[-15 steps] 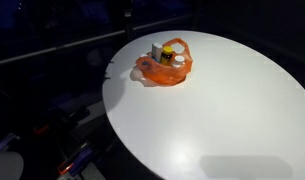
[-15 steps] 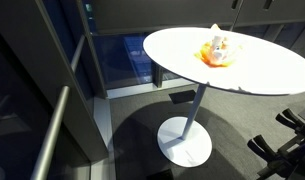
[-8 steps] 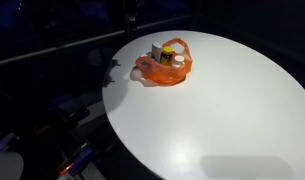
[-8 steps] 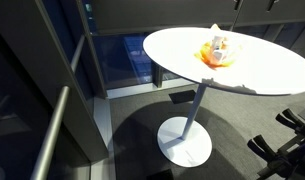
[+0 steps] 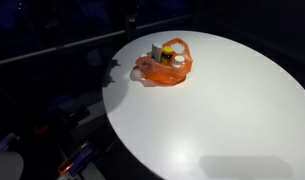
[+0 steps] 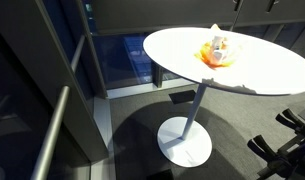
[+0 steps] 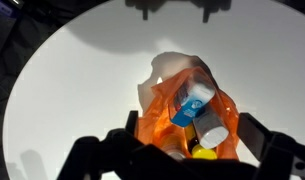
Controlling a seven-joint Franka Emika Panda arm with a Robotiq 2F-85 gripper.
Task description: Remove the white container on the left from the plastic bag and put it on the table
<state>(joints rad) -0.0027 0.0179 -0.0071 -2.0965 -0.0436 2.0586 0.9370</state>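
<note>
On the round white bench (image 5: 222, 110), near its far edge, an orange plastic bag (image 5: 150, 70) is seen in both exterior views. The white container (image 5: 156, 50) is seated inside the bag, blocky and upright, just left of a yellow cap (image 5: 168, 50). In the wrist view the pincer (image 7: 187, 155) is spread wide with nothing clamped. The bag is framed between its dark fingers (image 7: 102, 152).
</note>
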